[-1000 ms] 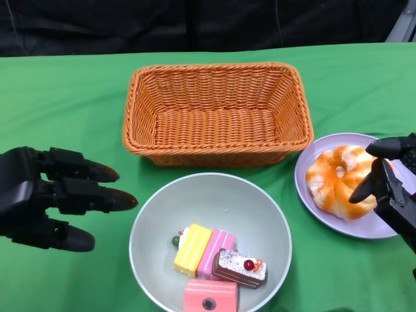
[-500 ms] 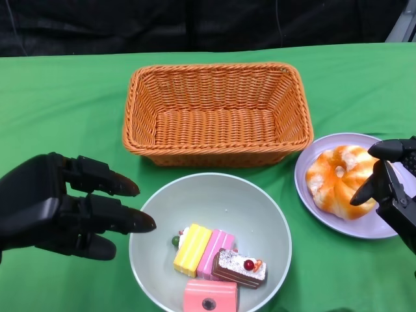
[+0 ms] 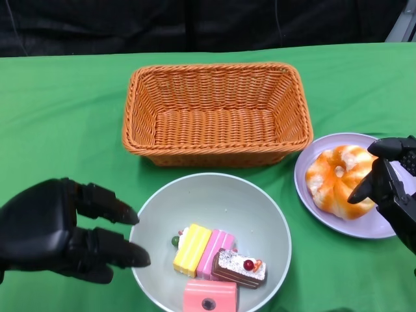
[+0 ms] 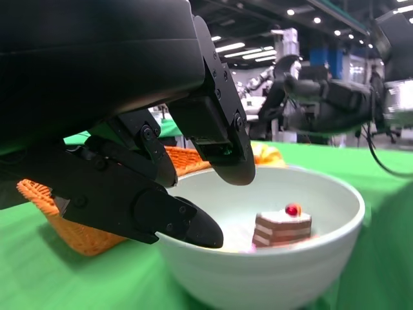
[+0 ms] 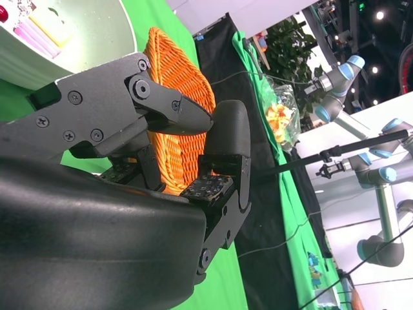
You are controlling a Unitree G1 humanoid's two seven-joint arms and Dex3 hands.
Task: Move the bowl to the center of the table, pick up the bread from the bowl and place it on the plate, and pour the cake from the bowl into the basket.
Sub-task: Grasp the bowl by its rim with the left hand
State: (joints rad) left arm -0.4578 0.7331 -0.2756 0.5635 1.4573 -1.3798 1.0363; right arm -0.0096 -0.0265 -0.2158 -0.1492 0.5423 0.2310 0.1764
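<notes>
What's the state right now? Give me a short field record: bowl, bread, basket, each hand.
bowl: centre front, holds cake pieces
bread: on the plate, right of bowl
basket: behind bowl, nothing in it
left hand: open, fingers at bowl's left rim, no grip visible
right hand: shut, beside the bread, holds nothing

both hands empty, left hand fingers apart, right hand shut.

Green table: basket, bowl, plate
</notes>
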